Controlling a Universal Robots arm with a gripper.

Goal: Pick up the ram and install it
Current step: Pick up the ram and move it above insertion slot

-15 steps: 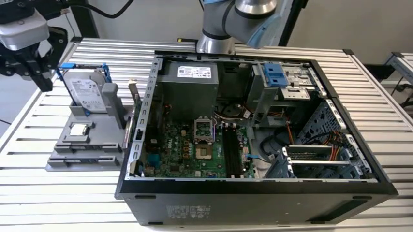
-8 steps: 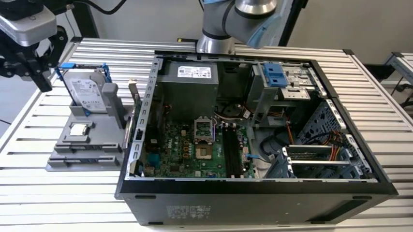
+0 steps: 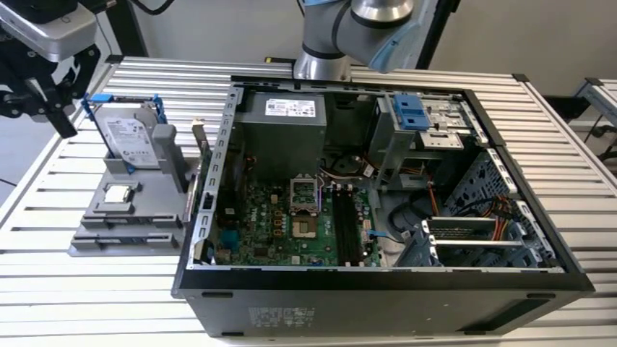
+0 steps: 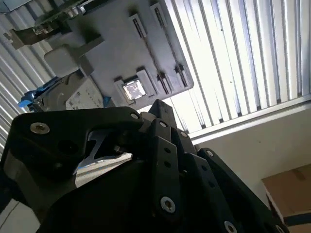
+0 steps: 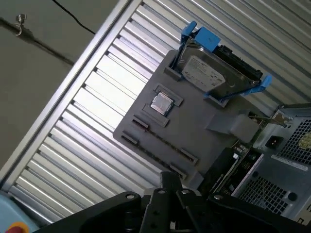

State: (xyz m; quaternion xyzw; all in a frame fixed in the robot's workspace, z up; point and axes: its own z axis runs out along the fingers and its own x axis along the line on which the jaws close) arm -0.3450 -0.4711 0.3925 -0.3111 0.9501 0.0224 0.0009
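My gripper (image 3: 45,108) hangs above the table at the exterior view's far left, up and to the left of the grey parts fixture (image 3: 97,238) and well away from the open computer case (image 3: 386,285). In both wrist views its black linkage (image 4: 160,160) fills the foreground, with the fixture (image 5: 194,126) some way beyond it. The long slots on the fixture (image 4: 160,63) hold thin dark ram sticks. The motherboard's memory slots (image 3: 345,220) lie as dark strips inside the case, and I cannot tell whether a stick sits in them.
A silver hard drive in a blue bracket (image 3: 127,137) stands at the fixture's far end, with a small square processor (image 3: 118,194) in front of it. A dark card with a metal bracket (image 5: 228,162) stands between fixture and case. The table is slatted aluminium.
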